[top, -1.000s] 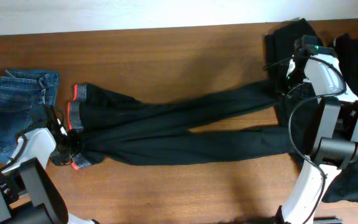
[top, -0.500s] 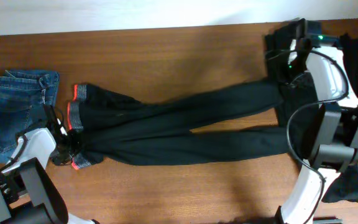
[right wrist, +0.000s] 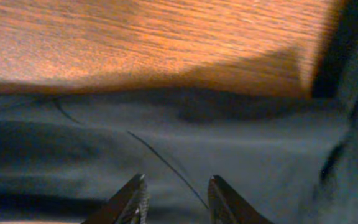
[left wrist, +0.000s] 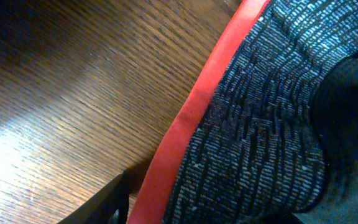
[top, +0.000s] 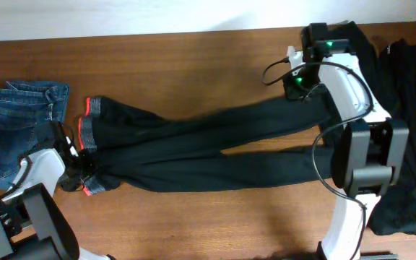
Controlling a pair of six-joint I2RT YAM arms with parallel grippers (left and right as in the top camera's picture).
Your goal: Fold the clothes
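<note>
My right hand (right wrist: pixel 178 186) hovers part-open, empty, over the trousers (top: pixel 208 148) to pinch a leg; my left hand (top: pixel 74 170) meets the waistband (left wrist: pixel 185 124), grip unclear.

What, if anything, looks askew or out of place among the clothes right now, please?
The black trousers are not lying flat. The waistband at their left end is turned out, showing red-orange lining, and the legs overlap mid-length, then splay apart toward the right.
</note>
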